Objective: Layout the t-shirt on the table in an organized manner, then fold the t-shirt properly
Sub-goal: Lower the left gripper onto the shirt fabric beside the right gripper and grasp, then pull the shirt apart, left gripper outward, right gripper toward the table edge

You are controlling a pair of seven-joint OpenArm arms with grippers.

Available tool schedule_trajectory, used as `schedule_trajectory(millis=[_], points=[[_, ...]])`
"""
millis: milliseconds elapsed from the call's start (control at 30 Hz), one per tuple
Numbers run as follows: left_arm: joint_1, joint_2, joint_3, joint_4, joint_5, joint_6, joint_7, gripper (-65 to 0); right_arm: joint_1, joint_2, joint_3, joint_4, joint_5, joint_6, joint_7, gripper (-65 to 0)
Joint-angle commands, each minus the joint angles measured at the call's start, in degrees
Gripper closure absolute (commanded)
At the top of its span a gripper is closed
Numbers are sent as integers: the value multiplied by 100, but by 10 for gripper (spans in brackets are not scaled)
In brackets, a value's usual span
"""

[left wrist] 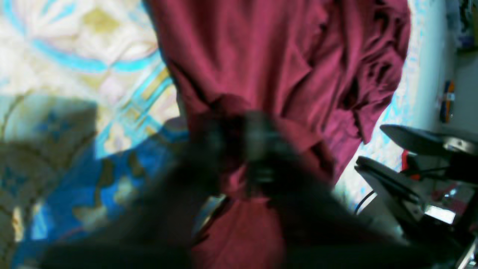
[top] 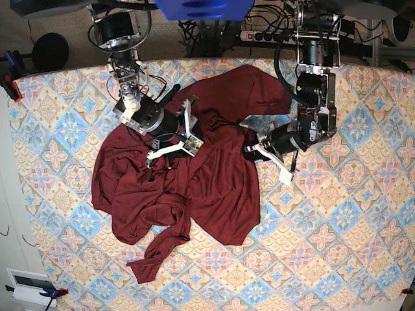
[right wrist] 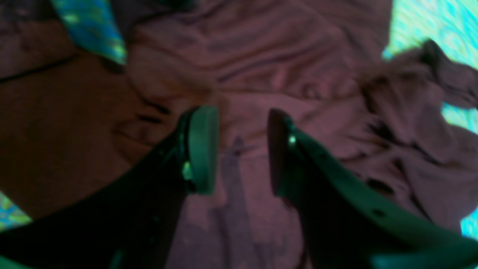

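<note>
Shirt (top: 194,188) lay crumpled, long axis twelve-to-six on the table (top: 337,220). Left gripper (top: 251,149) pinched its three o'clock edge; right gripper (top: 170,150) hovered spread at ten.

Matt, soft knit t-shirt (top: 214,175); patterned cloth table (top: 337,214); smooth plastic-looking fingers (right wrist: 203,149).
</note>
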Motion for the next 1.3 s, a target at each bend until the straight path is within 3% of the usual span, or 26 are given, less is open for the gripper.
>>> schedule_trajectory(millis=[0,100,200,467,633,967,1267], points=[[-113,-68,-198,74,-64,-10,-98,0,95,-7,37,118,81,-25,144,-214],[-113,-112,-743,109,-91,-28,-63,0,113,-7,143,118,81,-25,144,-214],[-113,-394,-1323,302,-231,-28,-54,0,113,-7,257,91,81,-25,144,-214],[221,-1598,-2668,663,-1401,-28,-45,0,122,-7,284,-181,81,-25,144,-214],[617,-2020,-3539,663,-1585,-28,-54,0,122,-7,591,-181,81,-25,135,-214],[1030,-2178,-5191,627,-1506,-28,-98,0,113,-7,1145,-181,81,-25,100,-214],[977,-1967,-6352,627,-372,-28,-124,0,210,-7,1356,-287,90,-25,-146,-218]])
